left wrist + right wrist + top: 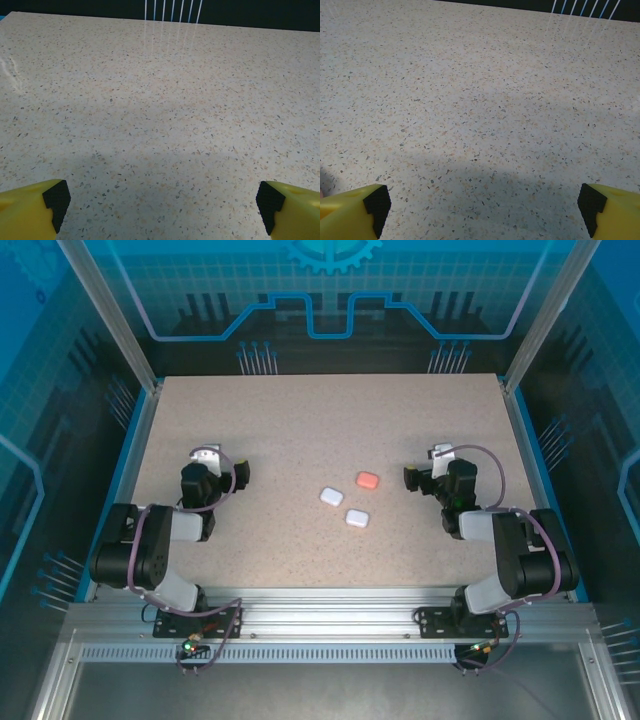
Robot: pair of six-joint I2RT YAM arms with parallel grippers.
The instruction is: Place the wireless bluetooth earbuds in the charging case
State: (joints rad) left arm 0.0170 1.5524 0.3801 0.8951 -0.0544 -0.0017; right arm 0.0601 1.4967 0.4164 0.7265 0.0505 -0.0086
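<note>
Three shut, pebble-like charging cases lie close together near the middle of the speckled table: a salmon-pink one, a white one to its left and another white one nearest the arms. The earbuds are out of view. My left gripper hovers at the left, well away from the cases. In its wrist view it stands open over bare tabletop, with its yellow, black-padded fingertips at the bottom corners. My right gripper sits just right of the pink case, also open with nothing between its fingertips.
The table is bordered by blue edging and aluminium posts at the back corners. A metal rail with both arm bases runs along the near edge. Translucent blue walls enclose the back and sides.
</note>
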